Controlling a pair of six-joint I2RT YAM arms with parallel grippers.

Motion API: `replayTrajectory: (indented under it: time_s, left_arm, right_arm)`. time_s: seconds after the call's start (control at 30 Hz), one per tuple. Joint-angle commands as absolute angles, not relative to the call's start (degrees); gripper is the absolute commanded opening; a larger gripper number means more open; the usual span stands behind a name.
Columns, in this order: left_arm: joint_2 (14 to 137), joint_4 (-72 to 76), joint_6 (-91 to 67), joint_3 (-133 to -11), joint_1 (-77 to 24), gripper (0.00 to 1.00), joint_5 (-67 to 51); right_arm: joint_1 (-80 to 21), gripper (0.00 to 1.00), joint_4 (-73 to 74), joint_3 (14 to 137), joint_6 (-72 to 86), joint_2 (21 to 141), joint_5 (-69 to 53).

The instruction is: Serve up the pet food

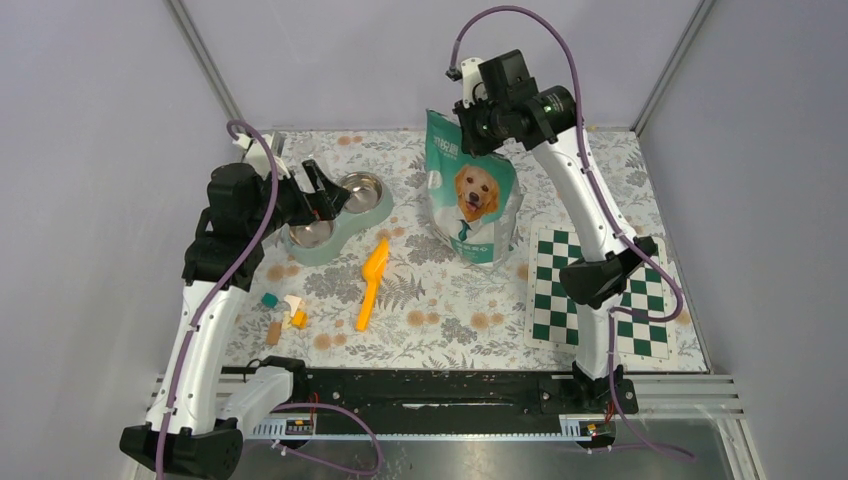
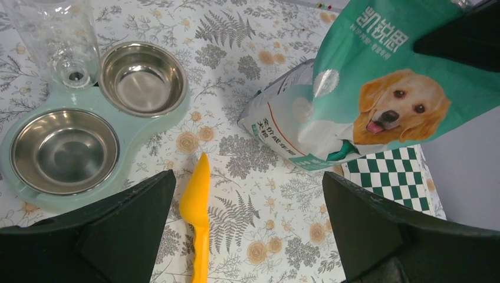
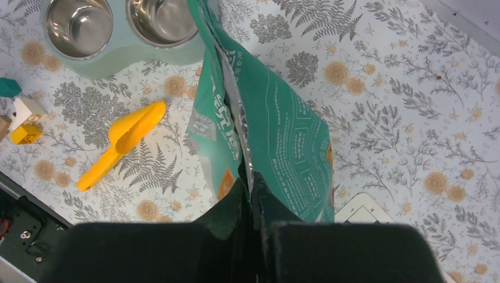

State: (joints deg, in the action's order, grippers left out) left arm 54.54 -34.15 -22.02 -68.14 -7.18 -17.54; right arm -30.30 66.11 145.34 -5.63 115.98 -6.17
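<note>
- Pinching the top edge of the pet food bag, the right gripper has its fingers pressed together on the foil, so we mark it clamped on the bag.
- We note the bag is teal with a golden dog on the front. It stands roughly upright on the floral tablecloth, at the back middle, between the feeder and the checkered mat.
- We cannot see the pet food itself, only its bag.
- We see the left gripper spread wide, holding nothing, hovering over the mint feeder.
- We see shiny metal in both steel bowls.
- We tag the yellow scoop lying flat on the cloth in front of feeder and bag, touching neither.
- We tag the coloured blocks clustered at the left front, apart from the scoop.
</note>
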Motion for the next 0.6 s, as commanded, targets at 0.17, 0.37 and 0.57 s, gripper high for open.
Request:
replayTrajectory:
  time_s: [0.17, 0.37, 0.57]
  left_arm:
    - [54.6, -32.3, -22.7, -71.3, -7.1, 0.97, -17.4]
    - [54.6, -31.2, -24.3, -70.1, -7.1, 0.97, -19.2]
    - [55.0, -29.7, -26.4, -68.7, -7.3, 0.95, -21.4]
  right_arm:
    - [-38.7, 0.0, 52.6, 147.7, 8.3, 99.6, 7.2]
    - [-41.0, 0.0, 52.4, 149.2, 14.2, 96.8, 16.2]
    - [-42.4, 0.0, 52.7, 146.0, 19.2, 95.7, 21.4]
